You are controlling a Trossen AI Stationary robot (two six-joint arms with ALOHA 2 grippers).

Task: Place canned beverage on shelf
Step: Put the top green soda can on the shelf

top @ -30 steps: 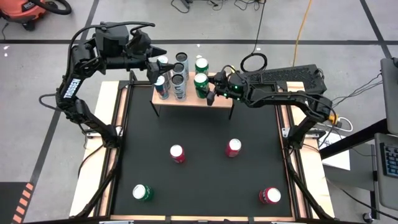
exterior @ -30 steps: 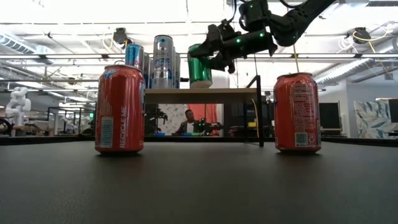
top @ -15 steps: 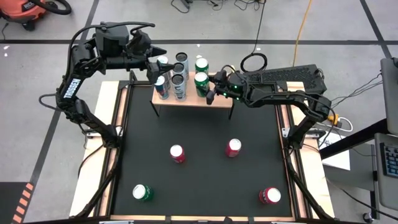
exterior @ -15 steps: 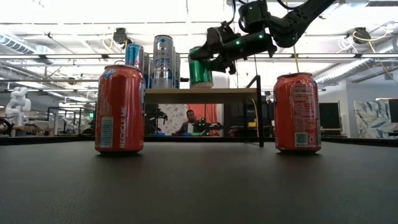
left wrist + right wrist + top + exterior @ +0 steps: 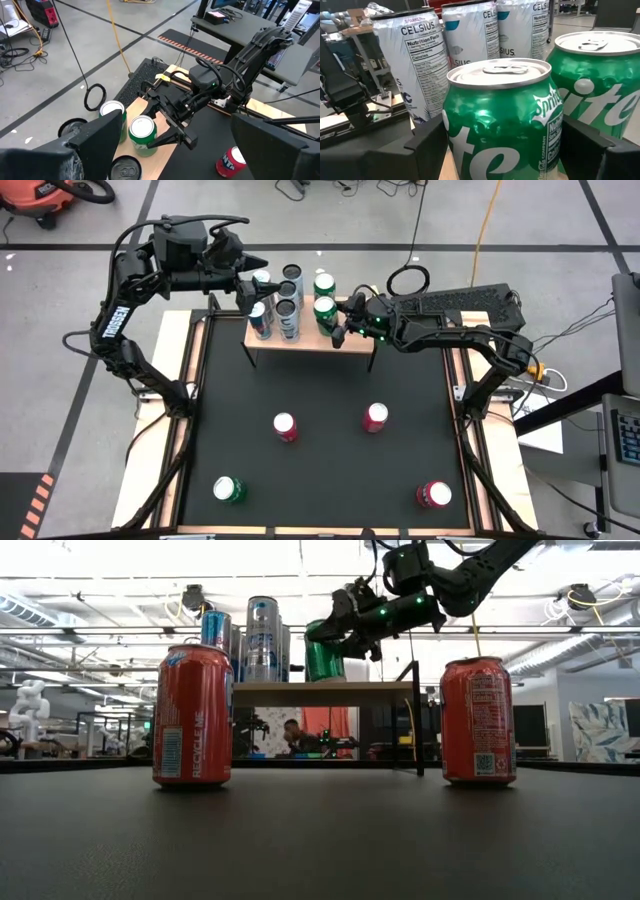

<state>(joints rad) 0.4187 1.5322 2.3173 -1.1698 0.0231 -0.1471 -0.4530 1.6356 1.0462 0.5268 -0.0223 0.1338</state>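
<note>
The light-wood shelf (image 5: 352, 340) stands at the table's far edge. On it are several tall Celsius cans (image 5: 287, 308) and a green Sprite can (image 5: 323, 283). A second green Sprite can (image 5: 500, 125) sits in front of that one, near the shelf's middle, and my right gripper (image 5: 337, 319) is shut on it. In the low view this can (image 5: 323, 658) has its base right at the shelf board (image 5: 320, 692). My left gripper (image 5: 252, 280) hangs open, high over the shelf's left end, with nothing between its fingers. My right gripper pinches the green can's side wall (image 5: 451, 131) between its two fingers, one on the near side and one on the far side. The fingers (image 5: 352, 620) come in level from the table's right. The can leans slightly. I cannot tell whether its base rests on the board.
Three red cans (image 5: 285, 426) (image 5: 375, 417) (image 5: 433, 495) and a green can (image 5: 229, 489) stand on the black tabletop nearer the front. The shelf's right part is bare wood. A person (image 5: 292, 738) sits in the room behind the table.
The green can in my right gripper has come down a little and still leans slightly. The grip is unchanged.
</note>
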